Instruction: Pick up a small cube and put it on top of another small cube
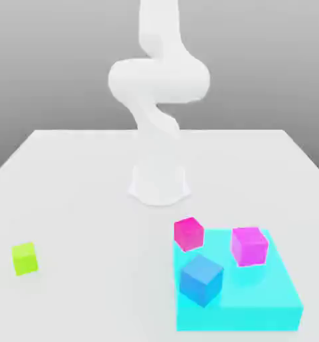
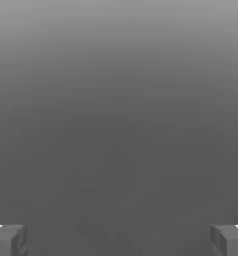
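Small cubes, matte and sharp-edged: pink (image 1: pixel 188 233), magenta (image 1: pixel 249 246) and blue (image 1: pixel 201 279) apparently on a flat cyan slab (image 1: pixel 269 308), lime cube (image 1: pixel 25 258) well apart on smooth white table (image 1: pixel 75 194), grey backdrop, gripper (image 2: pixel 119 240) fingers spread wide, empty.

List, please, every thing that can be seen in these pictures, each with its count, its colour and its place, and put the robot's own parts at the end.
table: one, white, under everything.
slab: one, cyan, flat on the table, near corner at the exterior view's right.
blue cube: one, on the slab near its edge toward the exterior view's left.
purple cube: one, magenta-purple, on the slab's far part.
pink cube: one, hot pink, at the slab's far corner toward the exterior view's left; whether it sits on the slab or the table I cannot tell.
green cube: one, yellow-green, alone on the table at the exterior view's left.
robot arm: one, white, base at the table's middle.
gripper: one, grey fingers spread wide, holding nothing.
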